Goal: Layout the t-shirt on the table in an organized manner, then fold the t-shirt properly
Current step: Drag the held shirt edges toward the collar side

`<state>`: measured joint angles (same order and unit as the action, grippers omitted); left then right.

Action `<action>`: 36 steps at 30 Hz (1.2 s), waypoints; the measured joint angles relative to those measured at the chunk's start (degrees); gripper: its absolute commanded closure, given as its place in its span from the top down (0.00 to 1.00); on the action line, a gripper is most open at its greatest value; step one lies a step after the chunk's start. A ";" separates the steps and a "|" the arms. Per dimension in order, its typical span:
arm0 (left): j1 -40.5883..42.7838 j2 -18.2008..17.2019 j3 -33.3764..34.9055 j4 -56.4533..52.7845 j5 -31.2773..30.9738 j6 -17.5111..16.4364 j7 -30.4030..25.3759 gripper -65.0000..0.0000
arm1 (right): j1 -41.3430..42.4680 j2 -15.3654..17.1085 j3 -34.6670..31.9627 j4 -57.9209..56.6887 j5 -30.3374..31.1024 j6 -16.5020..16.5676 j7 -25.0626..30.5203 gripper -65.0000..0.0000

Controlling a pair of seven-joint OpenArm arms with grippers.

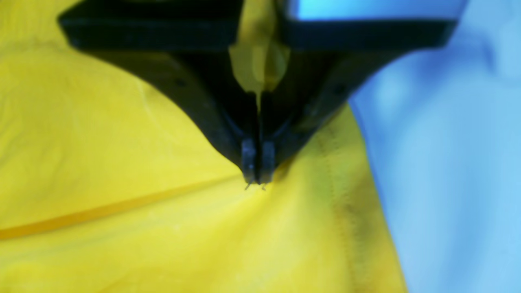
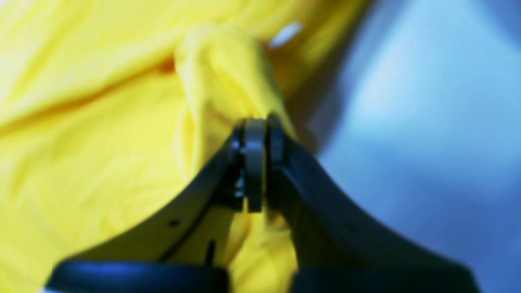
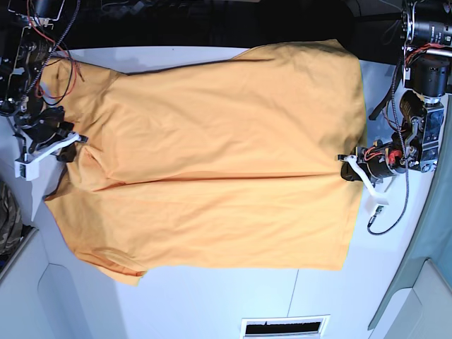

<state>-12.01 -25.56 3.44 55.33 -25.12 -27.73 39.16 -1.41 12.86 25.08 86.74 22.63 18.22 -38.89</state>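
The worktop (image 3: 212, 296), white and wide, carries the t-shirt (image 3: 212, 162), which lies spread flat across most of it, plain side up, with shallow creases running along its length. In the base view one end of the shirt reaches the left pincer (image 3: 351, 168) at the right of the picture, and the other end reaches the right pincer (image 3: 70, 145) at the left. The left pincer (image 1: 257, 179) is closed with its tips together, pinching the yellow cloth (image 1: 122, 203) beside a stitched hem, bare worktop (image 1: 447, 162) just to one side. The right pincer (image 2: 260, 130) is likewise closed, gripping a bunched fold of the shirt (image 2: 220, 73) raised off the surrounding fabric. A camouflage-patterned cloth (image 3: 8, 215) sits at the left edge. Dark background lies beyond the far edge of the worktop.
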 measured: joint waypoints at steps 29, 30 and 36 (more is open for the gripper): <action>2.19 -0.74 0.26 5.11 -8.52 -3.17 5.84 0.10 | -2.60 -2.29 5.75 0.22 19.15 11.58 -5.22 0.00; 2.84 -1.11 0.37 6.71 -9.25 -3.19 6.56 0.10 | -2.58 -2.27 3.85 0.22 18.93 12.04 -6.05 0.00; 8.11 -2.54 0.63 17.79 -12.07 -4.90 9.03 0.10 | -2.62 -2.10 -6.38 0.22 10.54 13.53 -6.95 0.00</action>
<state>-3.90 -28.10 4.08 73.12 -37.19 -32.62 48.18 -4.03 10.76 18.70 86.96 33.17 31.75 -45.84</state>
